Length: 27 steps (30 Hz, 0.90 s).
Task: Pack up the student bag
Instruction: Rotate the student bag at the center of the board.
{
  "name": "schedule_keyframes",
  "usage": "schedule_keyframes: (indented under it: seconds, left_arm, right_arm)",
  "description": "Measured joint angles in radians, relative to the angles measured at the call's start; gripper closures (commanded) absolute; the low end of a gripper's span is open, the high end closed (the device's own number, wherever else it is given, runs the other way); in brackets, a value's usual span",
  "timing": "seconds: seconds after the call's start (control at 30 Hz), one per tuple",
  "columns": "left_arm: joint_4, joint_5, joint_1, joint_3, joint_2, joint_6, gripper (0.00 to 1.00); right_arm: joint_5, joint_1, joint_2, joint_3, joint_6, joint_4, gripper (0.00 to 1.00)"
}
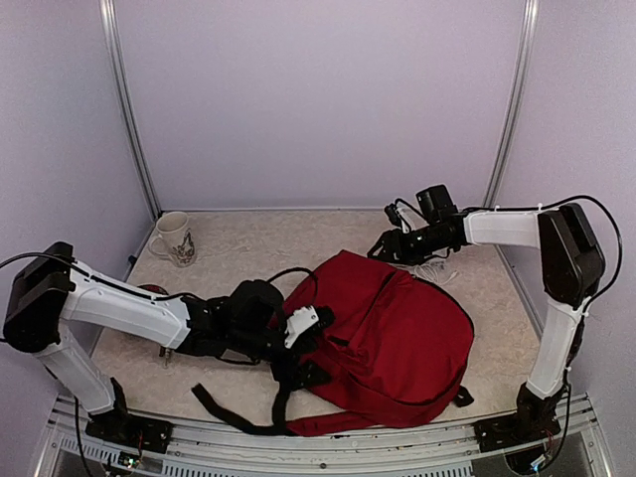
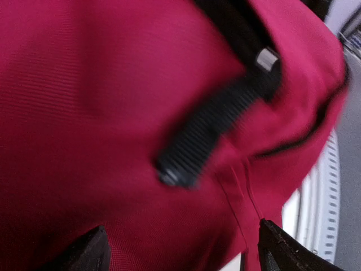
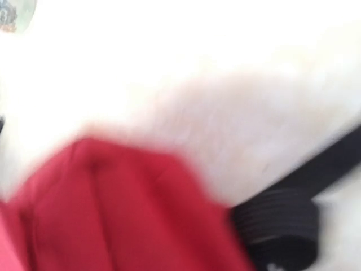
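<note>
Bag (image 1: pixel 397 338) flat on the counter (image 1: pixel 248 234), right of centre near the front edge; no opening seen. Left gripper (image 1: pixel 316 326) wide apart at its strap side, holding nothing; right gripper (image 1: pixel 383 248) over its far edge, opening unreadable. Mug (image 1: pixel 176 238) at the far-left corner, outside; packing judged barely begun.

Matt woven dark-red cloth student bag (image 1: pixel 397 328), ribbed black webbing strap (image 2: pixel 208 127), glossy ceramic mug (image 1: pixel 175 238)
</note>
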<state>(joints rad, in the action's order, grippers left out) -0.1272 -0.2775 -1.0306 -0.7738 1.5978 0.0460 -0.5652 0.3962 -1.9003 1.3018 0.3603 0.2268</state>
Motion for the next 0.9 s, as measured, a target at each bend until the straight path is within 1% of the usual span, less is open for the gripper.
schedule_keyframes:
  seconds: [0.07,0.13,0.2,0.3,0.43,0.47,0.57,0.67,0.73,0.8,0.87,0.9]
  left_arm:
    - [-0.002,-0.055,-0.076,-0.023,0.027,-0.033,0.09]
    - [0.000,-0.071,-0.111,-0.051,0.042,-0.060,0.08]
    - [0.005,-0.080,-0.111,-0.068,0.042,-0.076,0.08]
    - [0.026,-0.086,-0.081,-0.086,0.020,-0.109,0.06]
    - [0.096,-0.084,-0.052,-0.087,-0.094,-0.168,0.04]
    - [0.103,-0.086,-0.040,-0.088,-0.124,-0.177,0.04]
    - [0.100,-0.120,0.058,-0.092,-0.220,-0.181,0.01]
    - [0.054,-0.130,0.199,-0.098,-0.246,-0.147,0.02]
    - [0.053,-0.105,0.269,-0.127,-0.200,-0.129,0.06]
    - [0.078,-0.077,0.298,-0.195,-0.109,-0.119,0.09]
    - [0.113,-0.059,0.313,-0.282,0.015,-0.108,0.09]
    - [0.118,-0.055,0.317,-0.307,0.067,-0.101,0.09]
  right_arm:
    - [0.051,-0.008,0.003,0.052,-0.019,0.035,0.33]
    - [0.113,-0.013,0.015,0.099,-0.040,0.069,0.32]
    - [0.181,-0.025,0.047,0.123,-0.062,0.108,0.32]
    - [0.266,-0.033,0.119,0.130,-0.087,0.169,0.33]
    - [0.360,-0.011,0.262,0.083,-0.085,0.230,0.28]
    - [0.373,0.002,0.294,0.063,-0.080,0.240,0.27]
    - [0.388,0.057,0.391,-0.028,-0.047,0.269,0.21]
    - [0.375,0.093,0.441,-0.129,-0.009,0.290,0.18]
    - [0.380,0.095,0.459,-0.192,0.008,0.321,0.17]
    - [0.406,0.095,0.468,-0.229,0.024,0.364,0.16]
    - [0.437,0.095,0.483,-0.254,0.040,0.399,0.10]
    - [0.449,0.095,0.492,-0.266,0.048,0.410,0.04]
